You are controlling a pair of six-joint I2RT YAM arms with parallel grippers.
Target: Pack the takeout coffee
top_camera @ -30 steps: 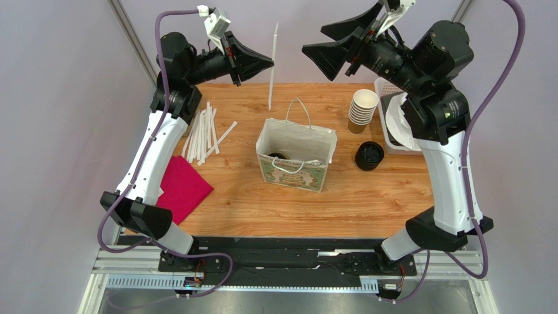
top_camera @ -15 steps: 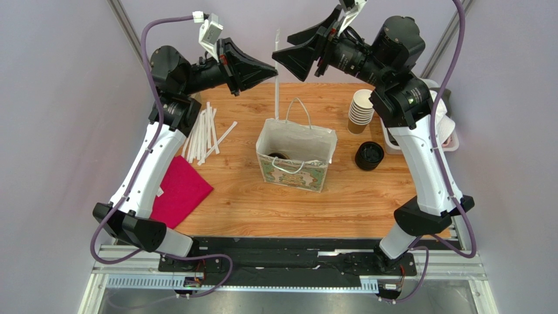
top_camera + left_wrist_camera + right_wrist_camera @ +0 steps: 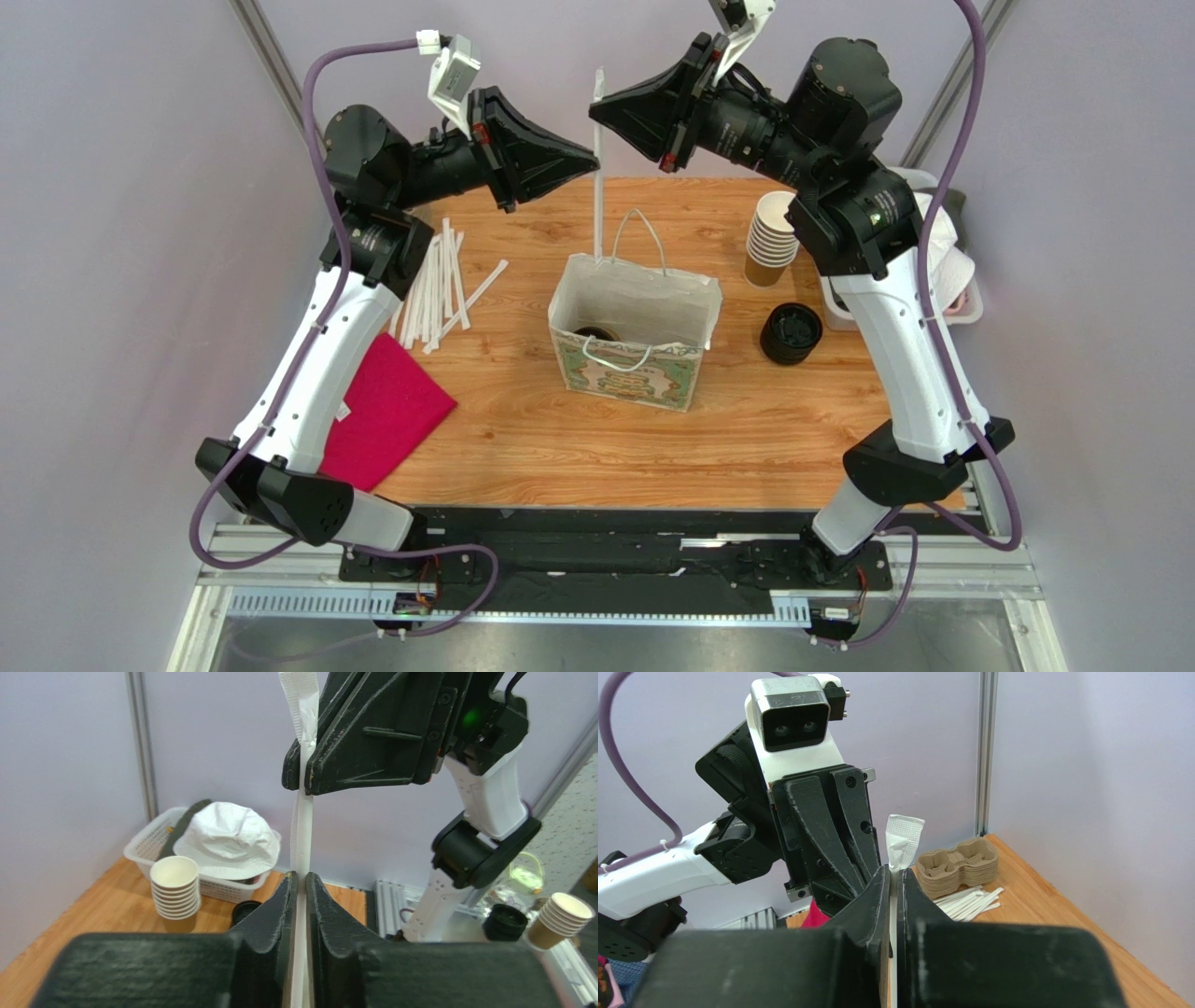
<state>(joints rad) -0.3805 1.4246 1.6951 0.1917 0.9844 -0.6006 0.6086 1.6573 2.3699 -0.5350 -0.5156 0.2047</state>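
Note:
A white paper-wrapped straw (image 3: 596, 175) stands upright in the air above the back of the open paper bag (image 3: 631, 371). My right gripper (image 3: 595, 101) is shut on the straw's upper part (image 3: 904, 843). Just below, the jaws of my left gripper (image 3: 593, 151) stand slightly apart around the straw (image 3: 303, 826), which runs between its fingers (image 3: 281, 903). Inside the bag a round black lid (image 3: 595, 335) shows, which looks like the takeout coffee; its cup is hidden by the bag wall.
A stack of lidless brown cups (image 3: 776, 235) and a stack of black lids (image 3: 791, 333) sit right of the bag. A white basket (image 3: 151, 847) stands at the back right. Loose wrapped straws (image 3: 435, 280), a red napkin (image 3: 386, 406) and pulp cup carriers (image 3: 959, 864) lie on the left.
My right arm swung left to the straw and its jaws closed on the upper part. My left jaws, clamped on the straw before, have eased apart.

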